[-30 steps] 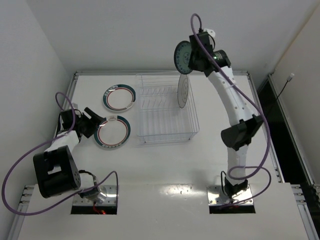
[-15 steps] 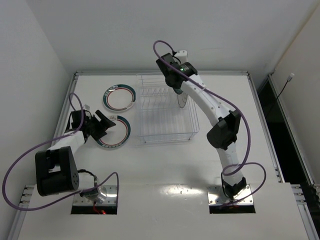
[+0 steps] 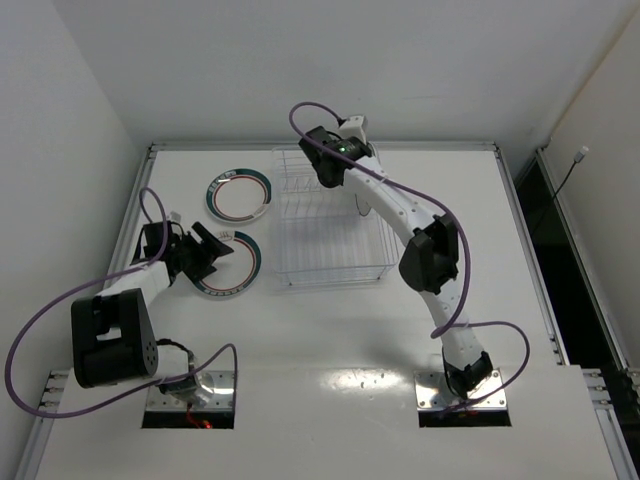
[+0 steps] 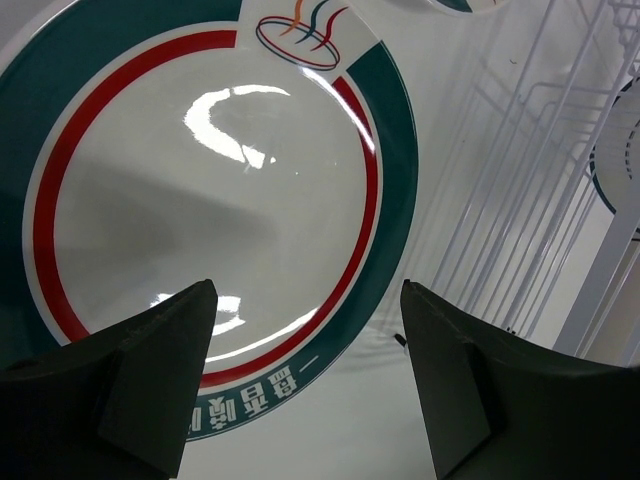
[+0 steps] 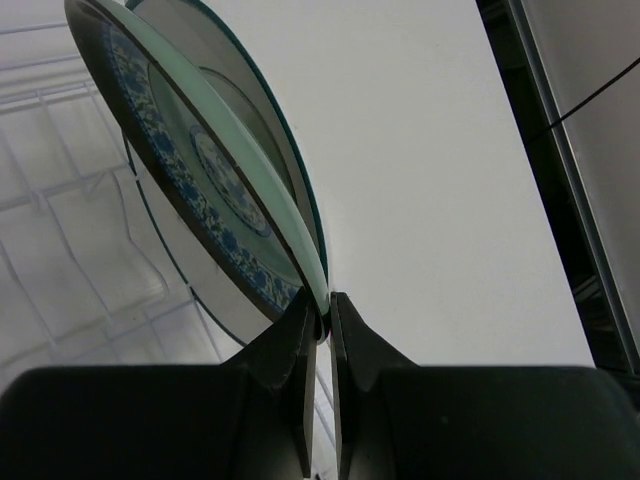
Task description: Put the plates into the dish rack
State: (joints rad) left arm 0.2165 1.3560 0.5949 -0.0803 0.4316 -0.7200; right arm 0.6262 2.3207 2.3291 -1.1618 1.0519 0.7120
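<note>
Your right arm swung from the upper right of the overhead frame to upper centre, over the far end of the dish rack (image 3: 330, 250). The right fingers (image 5: 303, 325) were closed tight on the rim of the small blue-patterned plate (image 5: 215, 190). That plate stood on edge. In the right wrist view its edge ran from upper left down to lower centre, with the patterned face turned toward the rack wires at the left.

A larger plate with a thin dark edge (image 5: 240, 100) stood close behind it. I could not tell whether the two touched. From overhead your arm hid the held plate, so only the wrist camera showed that grip.

Your left fingers (image 3: 210, 245) had edged toward the near ringed plate (image 4: 200, 180) and were spread wide, holding nothing. That plate lay flat on the desk (image 3: 520, 250), left of the rack, with its logo at the top of the left wrist frame. Whether the fingers touched the plate, neither view showed. The second ringed plate (image 3: 238, 195) lay flat just beyond it, in the upper left.
</note>
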